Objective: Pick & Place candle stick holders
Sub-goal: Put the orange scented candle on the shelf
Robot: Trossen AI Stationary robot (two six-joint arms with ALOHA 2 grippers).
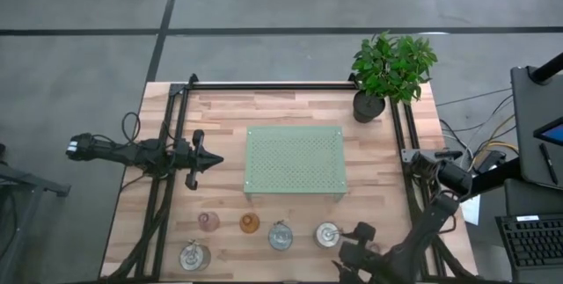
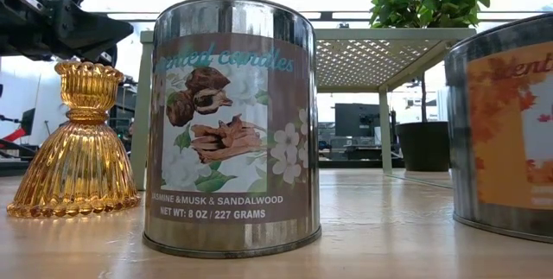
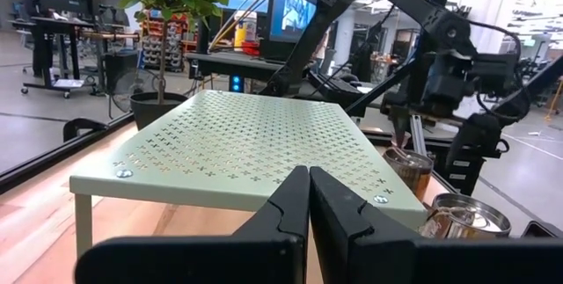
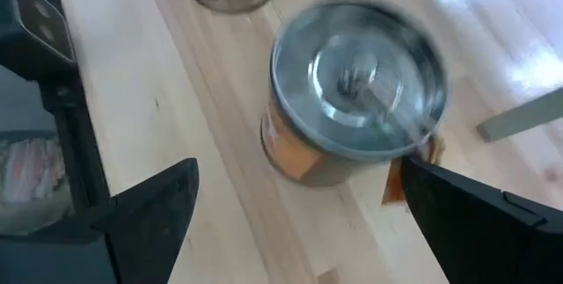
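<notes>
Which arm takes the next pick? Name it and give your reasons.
Right. The right gripper hangs open above the silvery tin near the table's front edge, a finger showing on either side of it. The left gripper is shut and waits beside the green tray, away from the row.

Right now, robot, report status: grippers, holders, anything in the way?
Left gripper shut, beside the green tray. Right gripper open, over a silvery tin. Amber holder on the table, off the tray. Nothing between tin and tray.
</notes>
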